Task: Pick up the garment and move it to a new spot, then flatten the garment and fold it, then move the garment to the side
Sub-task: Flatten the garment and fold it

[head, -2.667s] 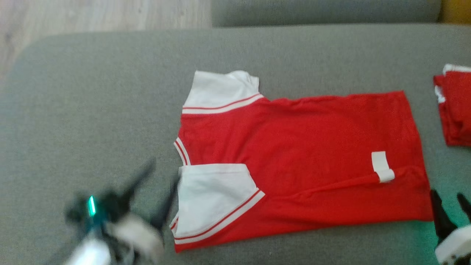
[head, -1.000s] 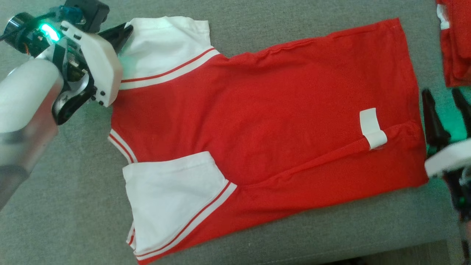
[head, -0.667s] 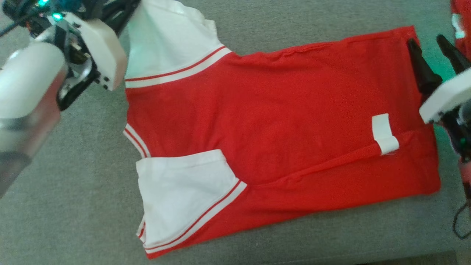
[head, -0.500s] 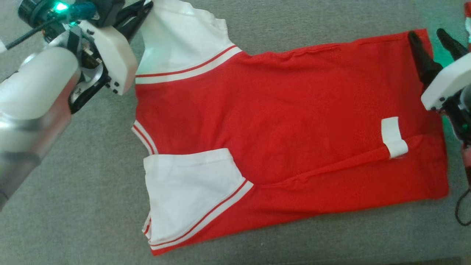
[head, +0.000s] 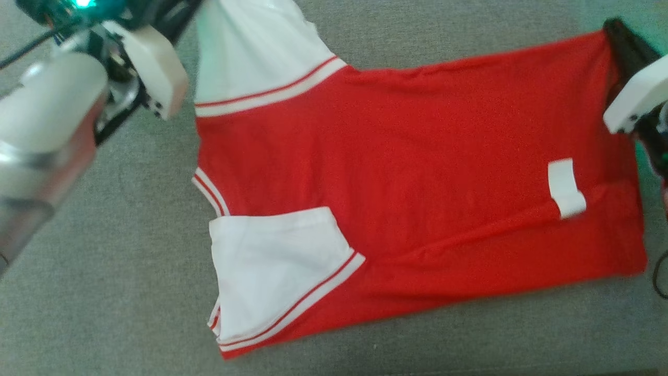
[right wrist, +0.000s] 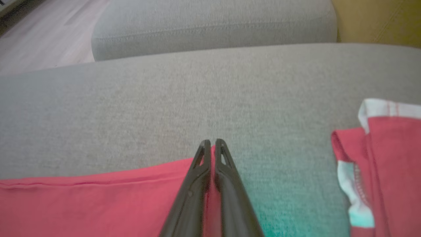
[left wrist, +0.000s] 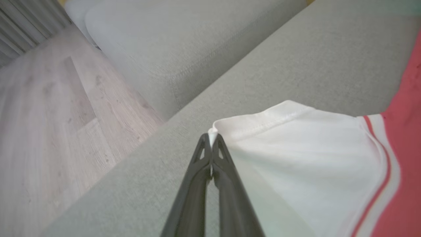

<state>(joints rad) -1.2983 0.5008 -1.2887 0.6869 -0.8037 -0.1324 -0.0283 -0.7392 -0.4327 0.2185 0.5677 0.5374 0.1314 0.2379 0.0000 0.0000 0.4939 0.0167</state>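
Right gripper (right wrist: 212,142) has just snapped closed! Half a second back its two dark fingers stood apart astride the far hem corner of the red jersey (head: 417,156); now they're pressed together with the red cloth pinched between them. Over on the other side, the left gripper (left wrist: 213,136) stays clamped on the cuff corner of the far white sleeve (head: 250,47), a sliver of white fabric poking out between its tips. So both far corners are gripped, and the jersey lies spread on the grey sofa cushion (head: 104,261), collar to the robot's left, hem to its right, the near white sleeve (head: 271,271) lying flat at the near edge. A white label (head: 566,188) sits near the hem. Off to the right of the gripped corner, a second red garment (right wrist: 388,158) lies folded on the same cushion, apart from the jersey.
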